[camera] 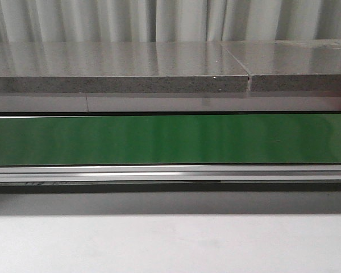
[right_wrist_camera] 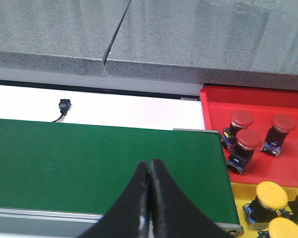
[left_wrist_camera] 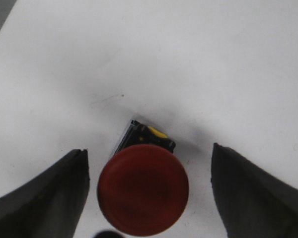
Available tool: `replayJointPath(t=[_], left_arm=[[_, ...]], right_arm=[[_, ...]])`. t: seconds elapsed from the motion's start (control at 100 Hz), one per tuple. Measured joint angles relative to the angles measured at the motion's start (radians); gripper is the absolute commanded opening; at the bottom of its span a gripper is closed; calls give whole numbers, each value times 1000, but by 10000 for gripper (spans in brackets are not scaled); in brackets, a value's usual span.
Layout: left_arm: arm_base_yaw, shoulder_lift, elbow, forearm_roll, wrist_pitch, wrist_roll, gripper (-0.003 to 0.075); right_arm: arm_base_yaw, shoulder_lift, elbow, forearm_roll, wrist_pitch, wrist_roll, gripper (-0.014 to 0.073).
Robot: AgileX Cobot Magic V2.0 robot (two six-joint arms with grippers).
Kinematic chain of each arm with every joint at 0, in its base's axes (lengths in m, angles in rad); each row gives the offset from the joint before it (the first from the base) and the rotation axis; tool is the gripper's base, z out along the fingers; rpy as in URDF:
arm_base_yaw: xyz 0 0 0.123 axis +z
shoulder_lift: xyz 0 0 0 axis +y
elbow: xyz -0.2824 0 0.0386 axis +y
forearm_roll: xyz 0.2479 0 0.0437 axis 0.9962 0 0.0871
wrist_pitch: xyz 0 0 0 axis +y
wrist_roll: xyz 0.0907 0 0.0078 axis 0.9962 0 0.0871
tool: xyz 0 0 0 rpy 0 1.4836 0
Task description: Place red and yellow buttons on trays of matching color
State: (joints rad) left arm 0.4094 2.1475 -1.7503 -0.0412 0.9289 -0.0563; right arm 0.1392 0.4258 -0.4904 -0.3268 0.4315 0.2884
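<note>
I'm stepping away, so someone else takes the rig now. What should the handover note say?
Left end effector: open, straddling a red button on the white table, not gripping.
Right end effector: shut, empty, above the green belt.
Done: three red buttons in the red tray; three yellow buttons visible in the yellow tray.
Left: grasp this red button and move it to the red tray.

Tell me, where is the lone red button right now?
In the left wrist view, the red button sits on the white surface, between the open left end effector's fingers.
</note>
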Motion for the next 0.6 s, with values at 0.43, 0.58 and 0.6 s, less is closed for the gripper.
replayJointPath(t=[0.43, 0.58, 0.6], left_arm=[[0, -2, -2, 0, -25, 7, 167], [0, -50, 6, 2, -28, 15, 167], [0, -63, 13, 2, -31, 15, 167]], right_arm=[[0, 0, 0, 0, 2, 2, -65], [0, 0, 0, 0, 3, 2, -65], [0, 0, 0, 0, 3, 2, -65]])
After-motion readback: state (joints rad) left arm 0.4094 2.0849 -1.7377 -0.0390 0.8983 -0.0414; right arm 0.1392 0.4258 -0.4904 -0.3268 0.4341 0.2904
